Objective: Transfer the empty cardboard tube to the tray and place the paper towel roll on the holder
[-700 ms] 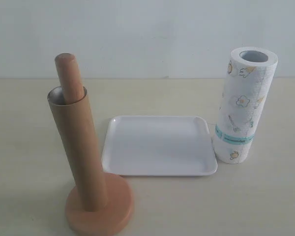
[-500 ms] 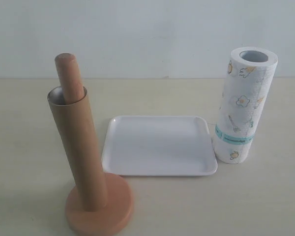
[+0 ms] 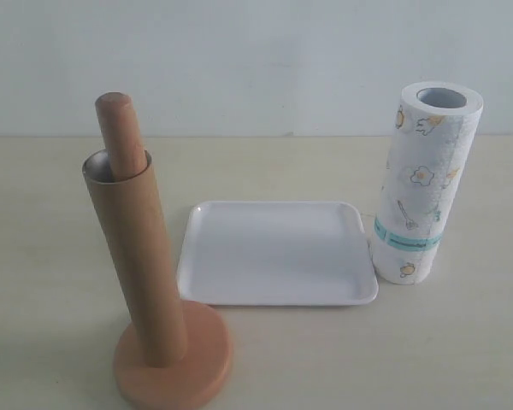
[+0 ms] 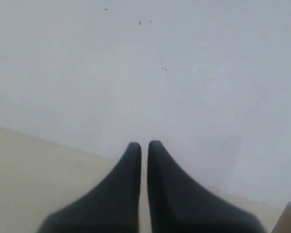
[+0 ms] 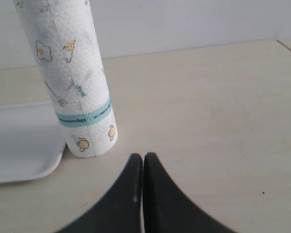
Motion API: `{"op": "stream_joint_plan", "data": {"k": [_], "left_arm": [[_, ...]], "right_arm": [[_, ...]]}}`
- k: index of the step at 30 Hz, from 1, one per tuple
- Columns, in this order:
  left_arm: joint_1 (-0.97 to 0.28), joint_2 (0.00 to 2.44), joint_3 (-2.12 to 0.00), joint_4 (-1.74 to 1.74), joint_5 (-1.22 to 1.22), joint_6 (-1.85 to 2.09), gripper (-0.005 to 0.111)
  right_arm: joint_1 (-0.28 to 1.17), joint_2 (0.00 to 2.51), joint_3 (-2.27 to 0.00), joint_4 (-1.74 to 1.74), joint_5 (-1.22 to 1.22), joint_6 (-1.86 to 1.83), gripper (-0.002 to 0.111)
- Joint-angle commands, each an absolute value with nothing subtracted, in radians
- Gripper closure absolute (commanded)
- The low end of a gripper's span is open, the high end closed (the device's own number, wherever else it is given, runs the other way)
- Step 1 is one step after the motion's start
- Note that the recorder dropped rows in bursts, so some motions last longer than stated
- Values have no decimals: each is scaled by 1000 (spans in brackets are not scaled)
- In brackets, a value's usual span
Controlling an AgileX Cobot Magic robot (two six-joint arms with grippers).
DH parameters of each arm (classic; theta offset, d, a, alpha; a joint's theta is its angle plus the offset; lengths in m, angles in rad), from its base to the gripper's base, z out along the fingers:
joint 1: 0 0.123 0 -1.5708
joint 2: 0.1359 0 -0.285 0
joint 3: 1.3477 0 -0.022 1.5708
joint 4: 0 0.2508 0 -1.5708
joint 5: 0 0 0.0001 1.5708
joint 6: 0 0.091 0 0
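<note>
I see pale beige tabletop [image 3: 462, 342], matte and plain, filling lower part of exterior view. Behind it, white wall [image 3: 256, 60], meeting tabletop along straight horizontal line. On my left wrist feed, wall fills most of picture; few small dark specks [image 4: 163, 68] scattered on it. On right wrist feed, thin dark line [image 5: 288, 48] crosses far corner of tabletop; can't tell whether seam or edge.

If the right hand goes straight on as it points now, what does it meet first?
Probably only bare table: the right hand points just past the roll, though depth is unclear.
</note>
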State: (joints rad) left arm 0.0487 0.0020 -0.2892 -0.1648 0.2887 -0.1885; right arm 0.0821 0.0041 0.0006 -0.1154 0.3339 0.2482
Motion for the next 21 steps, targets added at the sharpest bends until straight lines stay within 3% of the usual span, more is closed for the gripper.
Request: {"op": "stream_joint_plan", "data": {"k": [1, 10, 12, 18, 21], "left_arm": [[48, 0, -297, -180, 192, -181, 103], [48, 1, -297, -296, -155, -271, 103], [48, 50, -297, -203, -276, -271, 103], [48, 430, -305, 519, -617, -640, 103], [48, 622, -289, 660, -655, -726, 103]], "right_arm": [[79, 0, 0, -119, 331, 248, 108], [79, 0, 0, -119, 331, 248, 108], [79, 0, 0, -119, 331, 248, 108], [79, 0, 0, -119, 329, 248, 108], [79, 0, 0, -119, 329, 248, 108]]}}
